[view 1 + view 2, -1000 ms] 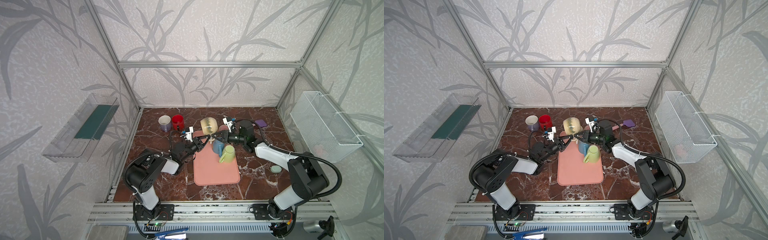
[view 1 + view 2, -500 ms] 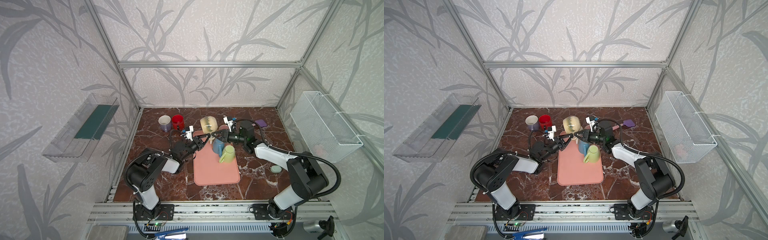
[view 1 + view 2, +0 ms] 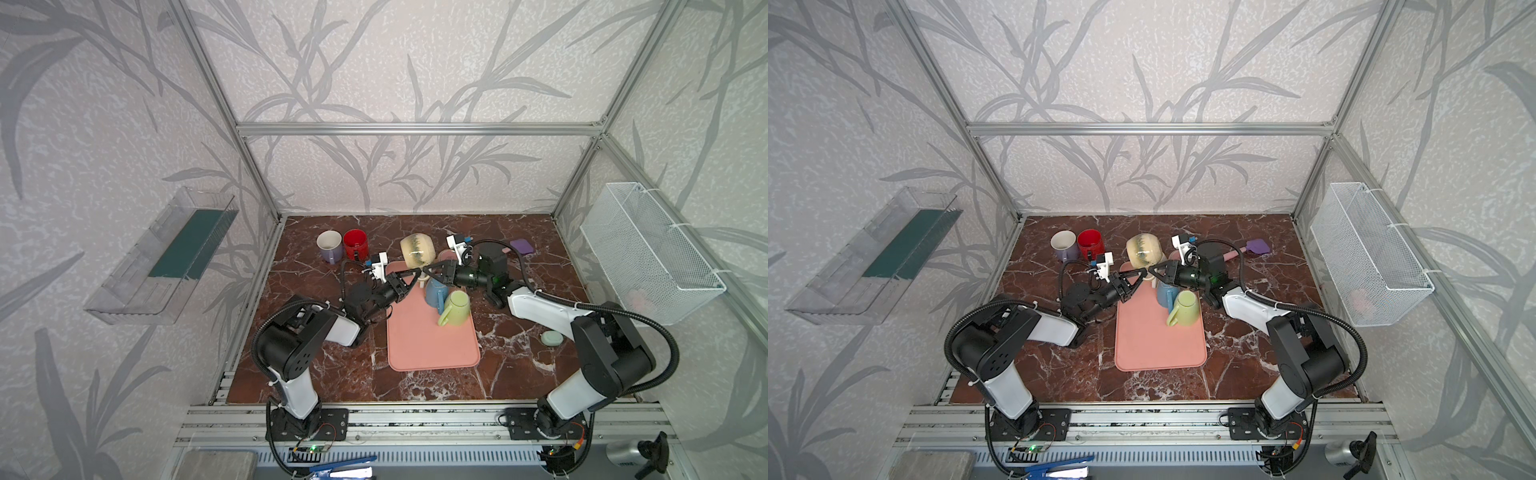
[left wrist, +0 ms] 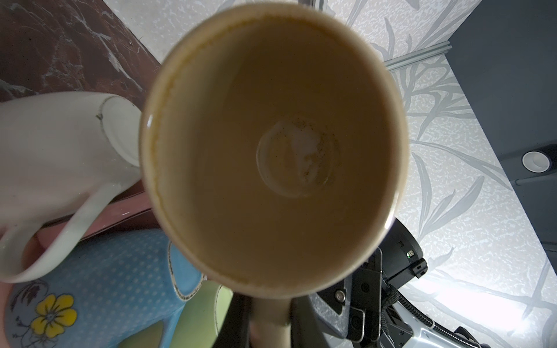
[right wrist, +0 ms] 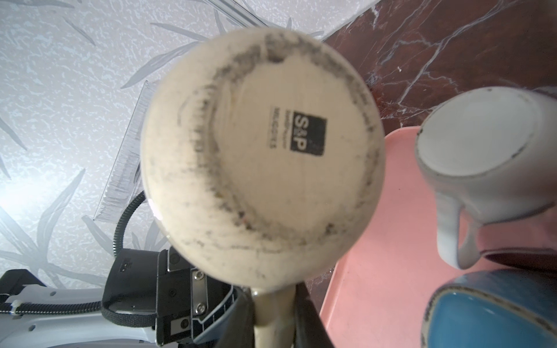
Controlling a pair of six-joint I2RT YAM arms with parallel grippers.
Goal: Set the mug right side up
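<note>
**A:** Where's the cream mug (image 3: 417, 250)?

**B:** Aloft on its side, over the far end of the pink tray (image 3: 432, 349). The left gripper (image 3: 417, 272) and right gripper (image 3: 428, 271) are both pinched on its handle (image 4: 271, 319).

**A:** Handling?

**B:** Glazed ceramic, I'd judge: stiff, weighty, slick, breakable. The handle's the hold.

**A:** Room?

**B:** The tray's near half is bare. The green mug (image 3: 455, 305) and blue mug (image 3: 434, 293) crowd beside it, with the hard marble table (image 3: 519, 374) around.

The near half of the pink tray (image 3: 432, 345) lies bare, open for passing. At its far end the blue mug (image 3: 434, 291), green mug (image 3: 457, 305) and white mug (image 5: 482, 156) crowd together just under the raised cream mug (image 3: 417, 250), leaving little room there.
</note>
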